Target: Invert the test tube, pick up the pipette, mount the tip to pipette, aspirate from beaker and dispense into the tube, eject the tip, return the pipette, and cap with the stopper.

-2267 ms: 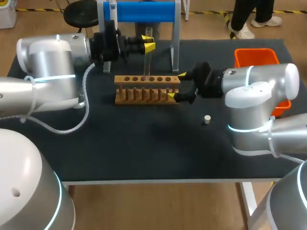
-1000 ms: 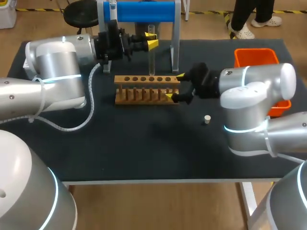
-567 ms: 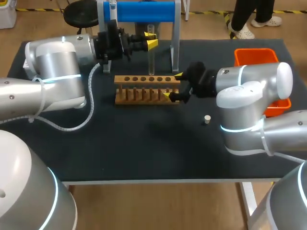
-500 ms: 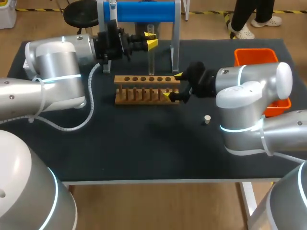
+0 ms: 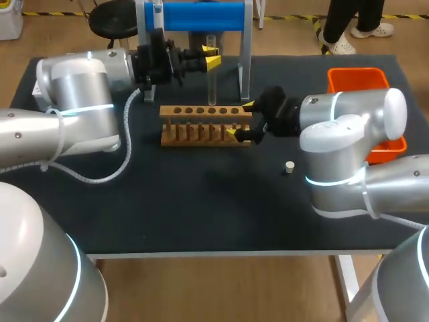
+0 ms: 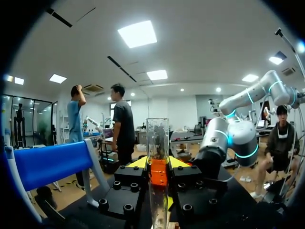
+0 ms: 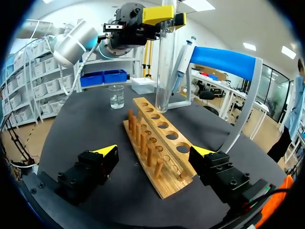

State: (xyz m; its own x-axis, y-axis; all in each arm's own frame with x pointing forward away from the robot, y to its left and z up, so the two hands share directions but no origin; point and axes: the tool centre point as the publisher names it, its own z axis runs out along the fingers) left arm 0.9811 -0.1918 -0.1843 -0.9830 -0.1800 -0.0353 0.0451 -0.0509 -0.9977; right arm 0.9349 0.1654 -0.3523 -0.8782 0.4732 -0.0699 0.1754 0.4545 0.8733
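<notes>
Surface: a black surface (image 5: 201, 201), seen from above and behind the robot.
Left arm: the left arm (image 5: 74, 87) comes in from the left and lies across the far left part of the surface.
Left claw: the left claw (image 5: 209, 60) is clenched on the test tube, one yellow tip on each side of the glass, high above the rack.
Test tube: the clear test tube (image 5: 212, 77) stands upright with its open mouth up. It is gripped near its upper part. Its rounded lower end hangs just above the rack's row of holes.
Beaker: a small glass beaker (image 7: 116, 97) stands on the surface beyond the rack's far end.
Pipette: the pipette (image 7: 184, 56) hangs on a stand with a blue bar (image 5: 201, 17) behind the rack.
Rack: a wooden rack (image 5: 204, 124) with a row of holes lies in the middle of the surface.
Right claw: the right claw (image 5: 241, 121) is released. Its fingers are spread wide to either side of the rack's right end, not touching it.
Stopper: a small pale stopper (image 5: 289, 166) sits alone on the surface, near the right arm (image 5: 348, 134).
Bin: an orange bin (image 5: 358, 79) sits at the far right edge.
</notes>
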